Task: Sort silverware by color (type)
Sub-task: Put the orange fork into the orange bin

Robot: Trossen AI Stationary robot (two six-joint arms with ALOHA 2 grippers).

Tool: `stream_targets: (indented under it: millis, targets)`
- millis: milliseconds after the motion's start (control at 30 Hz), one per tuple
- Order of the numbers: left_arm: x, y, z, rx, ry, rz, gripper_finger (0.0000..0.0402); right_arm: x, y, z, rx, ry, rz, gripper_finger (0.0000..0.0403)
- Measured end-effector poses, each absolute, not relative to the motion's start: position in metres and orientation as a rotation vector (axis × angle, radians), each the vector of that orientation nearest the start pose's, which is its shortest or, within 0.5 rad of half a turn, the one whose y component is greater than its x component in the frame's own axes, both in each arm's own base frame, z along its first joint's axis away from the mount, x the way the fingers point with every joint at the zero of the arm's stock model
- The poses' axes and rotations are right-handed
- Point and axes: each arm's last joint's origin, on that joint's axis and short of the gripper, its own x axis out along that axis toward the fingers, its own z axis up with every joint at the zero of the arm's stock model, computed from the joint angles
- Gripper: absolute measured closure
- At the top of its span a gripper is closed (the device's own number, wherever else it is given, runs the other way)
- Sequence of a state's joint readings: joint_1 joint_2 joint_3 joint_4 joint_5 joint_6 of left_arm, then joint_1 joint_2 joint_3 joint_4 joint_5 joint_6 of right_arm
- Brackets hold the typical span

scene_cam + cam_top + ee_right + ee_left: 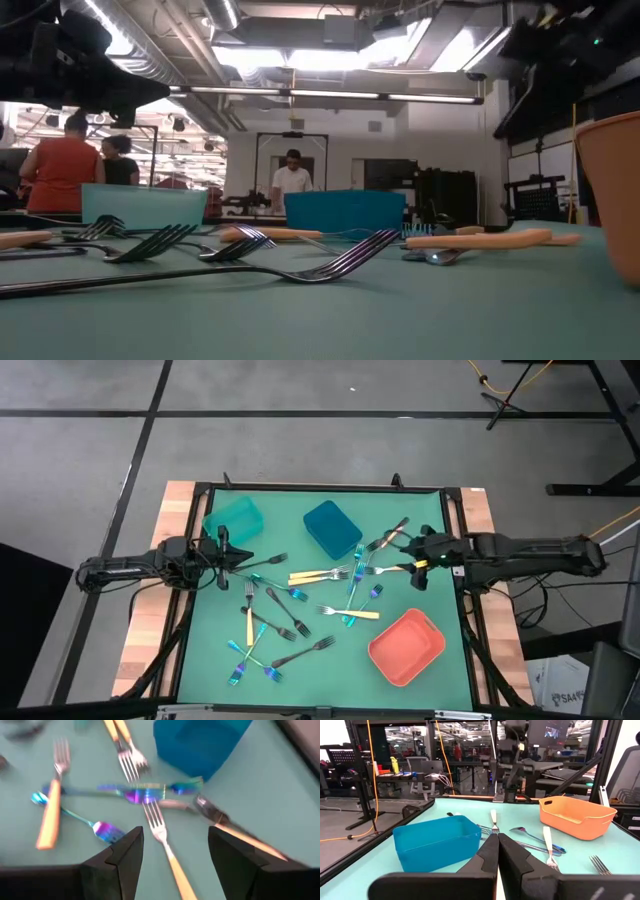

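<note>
Left gripper (224,550): fingers together, empty, near table's left edge.
Right gripper (408,556): fingers apart, empty, above forks near right edge.
Silverware (300,605): scattered across table centre.

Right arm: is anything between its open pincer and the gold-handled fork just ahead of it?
Nothing visible. The right pincer is open over the mat, and the gold-handled fork lies between its fingers, uncovered. An iridescent fork crosses just beyond that fork's tines, near the blue bin.
</note>
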State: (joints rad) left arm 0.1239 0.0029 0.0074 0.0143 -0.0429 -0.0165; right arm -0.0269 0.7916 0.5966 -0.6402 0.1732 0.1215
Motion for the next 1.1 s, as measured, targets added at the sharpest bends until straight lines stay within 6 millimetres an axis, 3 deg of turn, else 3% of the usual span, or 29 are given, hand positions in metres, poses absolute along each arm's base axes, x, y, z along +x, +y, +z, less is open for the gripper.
stream_targets:
  millis: [400,667,1100]
  targets:
    - [0.096,0.013,0.167,-0.016,-0.020,0.167,0.0401,0.185,-0.029,0.181,0.035,1.158,-0.289,0.0190]
    - [0.096,0.013,0.167,-0.017,-0.020,0.167,0.0401,0.195,-0.036,0.153,0.008,1.323,-0.169,0.0190]
    - [0.096,0.013,0.167,-0.017,-0.020,0.167,0.0401,0.201,-0.036,0.136,-0.001,1.410,-0.095,0.0190]
